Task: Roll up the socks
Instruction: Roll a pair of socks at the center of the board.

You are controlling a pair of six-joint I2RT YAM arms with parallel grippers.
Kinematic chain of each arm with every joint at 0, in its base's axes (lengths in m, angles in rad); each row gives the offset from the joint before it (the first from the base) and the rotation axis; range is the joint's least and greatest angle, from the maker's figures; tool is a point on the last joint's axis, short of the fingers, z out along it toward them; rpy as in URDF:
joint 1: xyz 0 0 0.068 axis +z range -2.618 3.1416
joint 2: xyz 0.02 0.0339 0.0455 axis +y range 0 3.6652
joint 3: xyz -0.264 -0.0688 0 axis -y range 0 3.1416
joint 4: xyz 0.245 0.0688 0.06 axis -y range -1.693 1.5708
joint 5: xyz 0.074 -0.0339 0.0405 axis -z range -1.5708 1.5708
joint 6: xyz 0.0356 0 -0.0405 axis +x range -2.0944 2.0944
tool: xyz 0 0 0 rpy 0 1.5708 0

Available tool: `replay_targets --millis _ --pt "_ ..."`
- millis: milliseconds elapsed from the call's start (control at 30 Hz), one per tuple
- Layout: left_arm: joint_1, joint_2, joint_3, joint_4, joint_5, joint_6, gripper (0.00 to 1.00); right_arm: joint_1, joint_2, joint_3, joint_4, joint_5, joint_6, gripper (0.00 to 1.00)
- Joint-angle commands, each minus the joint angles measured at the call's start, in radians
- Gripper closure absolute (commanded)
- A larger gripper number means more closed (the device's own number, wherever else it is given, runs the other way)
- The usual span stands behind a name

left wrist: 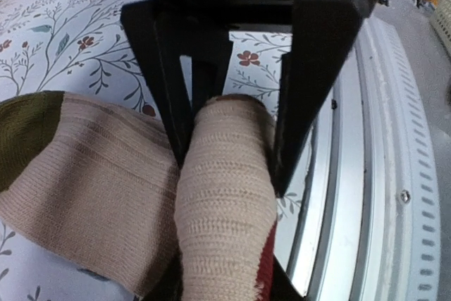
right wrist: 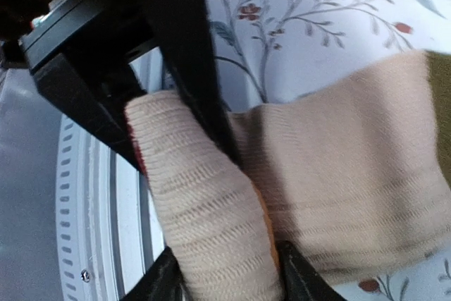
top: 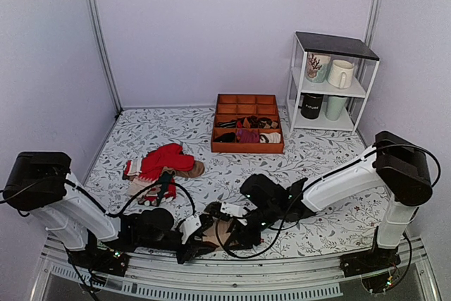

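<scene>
1. The socks (left wrist: 211,230) sit by the table's (top: 141,139) near rail (left wrist: 338,174); their rolled part runs left-right.
2. The left gripper (left wrist: 229,167) pinches one roll end; the right gripper is opening around the other.
3. The unrolled length stretches away, olive toe (left wrist: 25,128) farthest.

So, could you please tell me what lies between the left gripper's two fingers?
The rolled end of the beige ribbed sock fills that gap, pinched by the left gripper; the left wrist view shows it.

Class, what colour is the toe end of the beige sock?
Olive green. The toe of the sock shows best in the left wrist view.
</scene>
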Motion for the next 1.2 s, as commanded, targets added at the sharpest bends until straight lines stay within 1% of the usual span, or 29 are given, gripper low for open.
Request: replay_targets --millis 0,100,167,200,267,367,467,600,667,700,767,800,900,1033,1067,1100,1133,1167 --pt "0.014 0.028 -0.002 -0.102 0.065 -0.171 0.76 0.016 -0.167 -0.097 0.04 0.248 -0.06 0.47" --pt "0.018 0.023 0.0 -0.136 0.095 -0.224 0.75 0.052 -0.25 -0.151 0.133 0.34 -0.18 0.37" --pt "0.02 0.013 0.0 -0.169 0.106 -0.254 0.75 0.088 -0.263 -0.178 0.184 0.4 -0.271 0.31" --pt "0.023 0.008 -0.002 -0.179 0.116 -0.266 0.75 0.1 -0.254 -0.176 0.187 0.415 -0.307 0.3" --pt "0.029 -0.003 -0.008 -0.191 0.134 -0.293 0.75 0.111 -0.222 -0.156 0.17 0.415 -0.365 0.29" --pt "0.038 -0.013 -0.018 -0.201 0.151 -0.313 0.75 0.137 -0.16 -0.13 0.164 0.405 -0.39 0.28" --pt "0.046 -0.015 -0.023 -0.205 0.166 -0.317 0.74 0.172 -0.099 -0.103 0.158 0.445 -0.42 0.27" --pt "0.052 -0.006 -0.022 -0.206 0.177 -0.317 0.74 0.177 -0.063 -0.086 0.162 0.444 -0.429 0.27" --pt "0.054 0.001 -0.021 -0.204 0.182 -0.316 0.74 0.177 -0.056 -0.08 0.16 0.443 -0.428 0.34" --pt "0.055 0.003 -0.019 -0.204 0.183 -0.315 0.75 0.177 -0.054 -0.077 0.158 0.441 -0.425 0.4" --pt "0.058 0.009 -0.014 -0.204 0.179 -0.313 0.74 0.177 -0.052 -0.07 0.142 0.427 -0.417 0.58" --pt "0.058 0.01 -0.01 -0.207 0.176 -0.312 0.73 0.177 -0.052 -0.064 0.129 0.415 -0.404 0.65" --pt "0.06 0.005 0.007 -0.228 0.159 -0.3 0.69 0.175 -0.049 -0.055 0.088 0.371 -0.358 0.72" --pt "0.06 -0.047 0.025 -0.261 0.124 -0.247 0.67 0.166 -0.039 -0.06 0.051 0.288 -0.281 0.75" --pt "0.059 -0.069 0.029 -0.265 0.121 -0.223 0.59 0.157 -0.033 -0.061 0.043 0.252 -0.255 0.76" --pt "0.059 -0.098 0.033 -0.274 0.117 -0.195 0.44 0.144 -0.023 -0.064 0.036 0.213 -0.234 0.76" --pt "0.059 -0.129 0.038 -0.283 0.109 -0.165 0.38 0.131 -0.018 -0.068 0.029 0.18 -0.202 0.76" --pt "0.058 -0.162 0.041 -0.292 0.099 -0.132 0.38 0.119 -0.008 -0.074 0.028 0.148 -0.185 0.76"
